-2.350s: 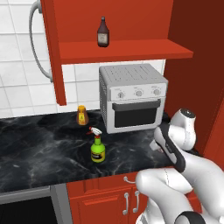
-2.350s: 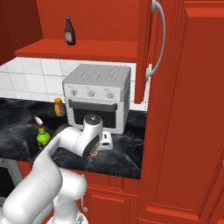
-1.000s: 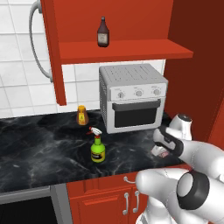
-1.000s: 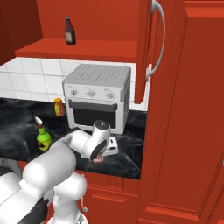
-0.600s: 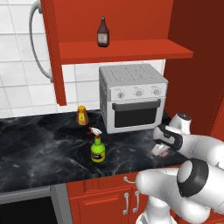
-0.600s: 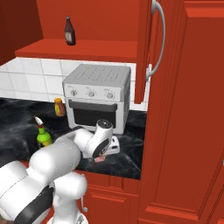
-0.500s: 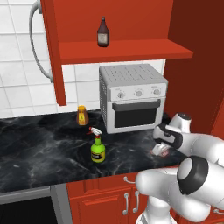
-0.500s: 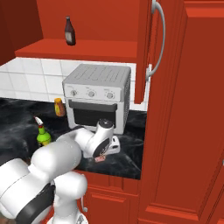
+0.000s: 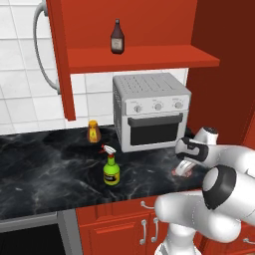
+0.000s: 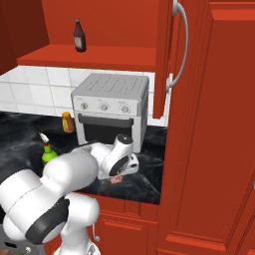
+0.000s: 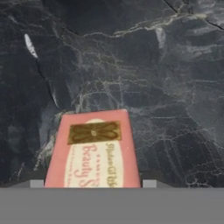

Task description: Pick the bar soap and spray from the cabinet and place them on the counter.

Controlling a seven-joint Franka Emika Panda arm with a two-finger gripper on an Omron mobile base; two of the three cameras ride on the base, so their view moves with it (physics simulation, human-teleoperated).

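Pink soap [image 11: 92, 151] sits between my fingers [image 9: 183, 168], low over the bench [image 9: 45, 174]. I cannot tell whether they grip it. Released tilted, it may tumble.

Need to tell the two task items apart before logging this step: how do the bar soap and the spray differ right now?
The bar soap is a flat pink block lying under the gripper; the spray is a taller green bottle standing upright. The soap sits in front of the toaster oven's right end; the spray stands off its left front corner, with a small orange bottle behind it. Both are over the black counter, out of the cabinet.
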